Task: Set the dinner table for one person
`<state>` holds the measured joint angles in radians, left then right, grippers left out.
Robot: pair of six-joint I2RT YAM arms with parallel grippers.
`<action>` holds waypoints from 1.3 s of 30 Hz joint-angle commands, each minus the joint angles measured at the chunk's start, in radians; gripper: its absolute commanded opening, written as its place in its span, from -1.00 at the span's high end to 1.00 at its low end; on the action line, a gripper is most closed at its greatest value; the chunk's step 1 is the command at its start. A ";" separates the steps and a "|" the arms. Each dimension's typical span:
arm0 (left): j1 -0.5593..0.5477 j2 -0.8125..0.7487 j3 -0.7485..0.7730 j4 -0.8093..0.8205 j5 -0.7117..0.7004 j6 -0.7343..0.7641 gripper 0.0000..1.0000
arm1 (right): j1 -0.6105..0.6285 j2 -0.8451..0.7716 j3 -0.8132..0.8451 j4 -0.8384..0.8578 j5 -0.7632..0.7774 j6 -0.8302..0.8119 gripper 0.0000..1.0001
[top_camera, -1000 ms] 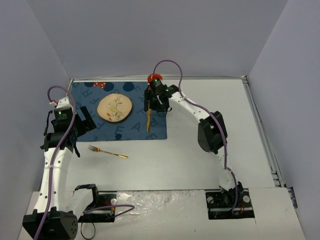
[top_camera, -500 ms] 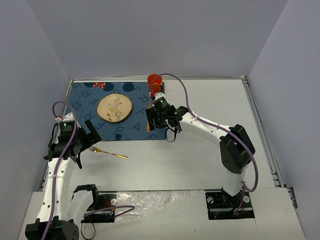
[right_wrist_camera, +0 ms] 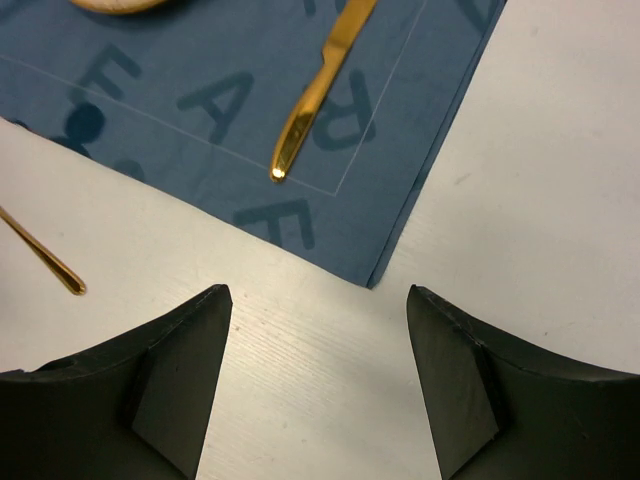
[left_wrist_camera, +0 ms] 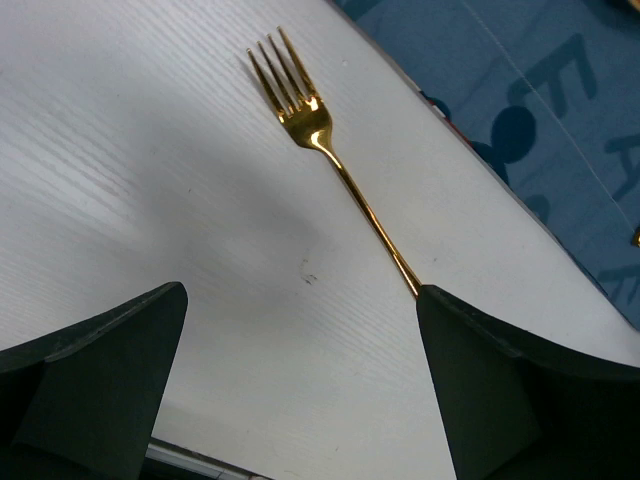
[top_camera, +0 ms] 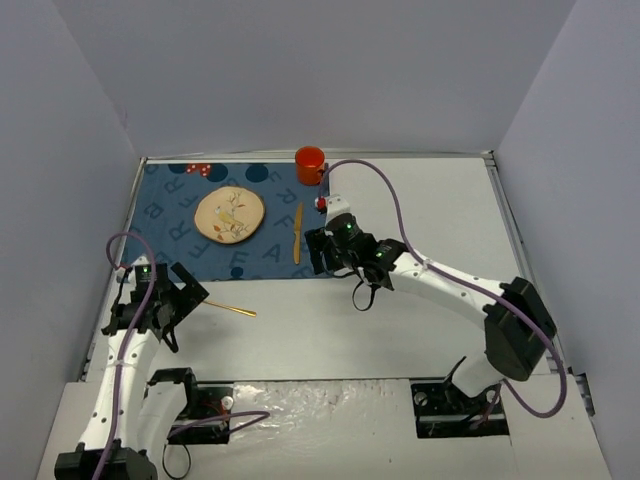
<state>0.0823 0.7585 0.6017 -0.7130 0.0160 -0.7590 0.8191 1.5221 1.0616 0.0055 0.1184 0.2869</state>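
Observation:
The white dinner table [top_camera: 430, 300] bears a dark blue placemat [top_camera: 170, 215] at the far left. On the mat lie a patterned plate [top_camera: 229, 215] and a gold knife [top_camera: 297, 233], with an orange cup [top_camera: 310, 164] at its far right corner. A gold fork [top_camera: 232, 309] lies on the bare table near the mat. My left gripper [top_camera: 185, 303] is open and empty, low over the fork [left_wrist_camera: 330, 160], whose handle runs behind one finger. My right gripper [top_camera: 320, 262] is open and empty above the mat's near right corner [right_wrist_camera: 372, 282], just short of the knife [right_wrist_camera: 320, 90].
The table's metal rim [top_camera: 525, 260] runs along the right side, and grey walls close in the left, far and right sides. The fork's handle end [right_wrist_camera: 55, 270] shows at the left of the right wrist view. A foil-covered strip [top_camera: 320, 410] lies between the arm bases.
My right gripper has drawn back from the knife toward the near right, leaving the knife on the mat and uncovering the cup. My left gripper has moved nearer and down over the fork.

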 commanded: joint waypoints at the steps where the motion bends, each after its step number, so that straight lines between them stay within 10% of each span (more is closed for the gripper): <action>1: -0.038 0.079 -0.015 0.096 -0.058 -0.146 -0.94 | -0.003 -0.128 -0.048 0.111 0.051 -0.007 -0.36; 17: -0.278 0.408 0.098 0.087 -0.297 -0.400 -0.89 | -0.030 -0.277 -0.197 0.147 0.114 0.003 -0.75; 39: -0.302 0.665 0.172 0.055 -0.300 -0.484 -0.01 | -0.106 -0.407 -0.276 0.171 0.086 0.049 -0.77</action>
<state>-0.2150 1.4121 0.7543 -0.6689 -0.2777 -1.2132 0.7193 1.1472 0.7806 0.1076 0.2019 0.3224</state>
